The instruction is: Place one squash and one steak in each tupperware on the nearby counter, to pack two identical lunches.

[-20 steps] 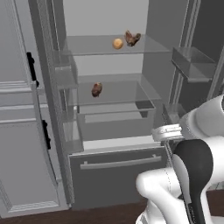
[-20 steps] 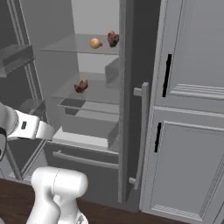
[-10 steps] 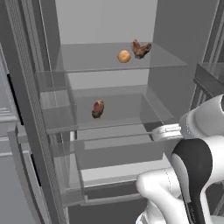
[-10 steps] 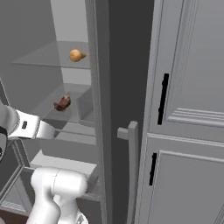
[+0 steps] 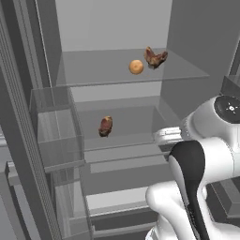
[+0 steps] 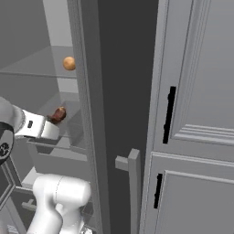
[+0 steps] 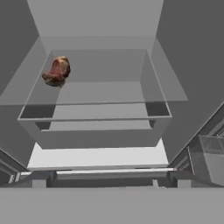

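Here the open fridge [image 5: 117, 42] fills the left base view, and the food sits on its glass shelves. On the upper shelf [image 5: 93, 70], toward the upper right of the frame, one orange squash [image 5: 136, 66] lies just beside a dark reddish-brown steak [image 5: 155, 57], near each other but whether they touch is hard to tell. On the lower shelf [image 5: 136, 124], at mid-left, a second steak [image 5: 105, 126] lies alone; in the hand view it appears at upper left, resting on the shelf above a clear drawer [image 7: 94, 129] that looks empty. The white arm [image 5: 206, 136] reaches in from the lower right toward that lower shelf, probably lining up on the lone steak. The hand itself is in view at the end of the arm, and its fingers stand wide apart with nothing between them. The fridge door [image 6: 119, 114] crosses the right base view, beside grey cabinets [image 6: 196, 114].
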